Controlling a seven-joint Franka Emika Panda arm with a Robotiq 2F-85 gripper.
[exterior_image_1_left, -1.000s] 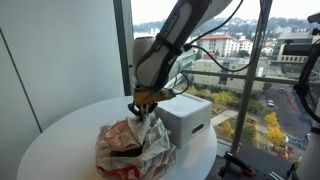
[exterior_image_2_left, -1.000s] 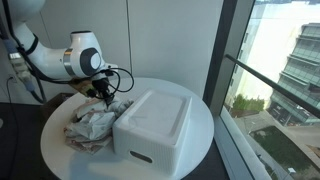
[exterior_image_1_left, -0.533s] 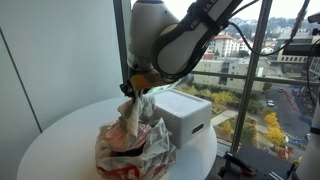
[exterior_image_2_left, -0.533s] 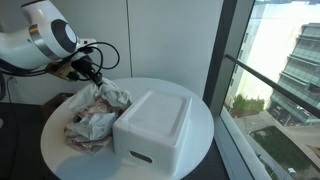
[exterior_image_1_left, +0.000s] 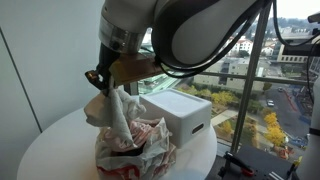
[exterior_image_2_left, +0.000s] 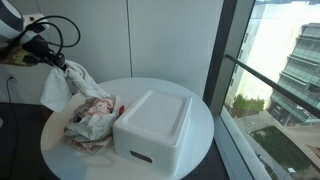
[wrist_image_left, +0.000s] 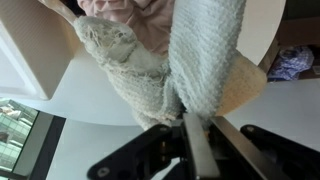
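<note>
Round white table (exterior_image_1_left: 50, 140) by the window.
From where I stand, a white foam box (exterior_image_1_left: 185, 115) sits on the table's window side. A crumpled white plastic bag with red print, holding pink cloth, lies close against it, in both exterior views (exterior_image_2_left: 90, 122).

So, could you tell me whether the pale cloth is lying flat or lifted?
Lifted: the cloth hangs stretched from the shut gripper, its lower end at the bag.
</note>
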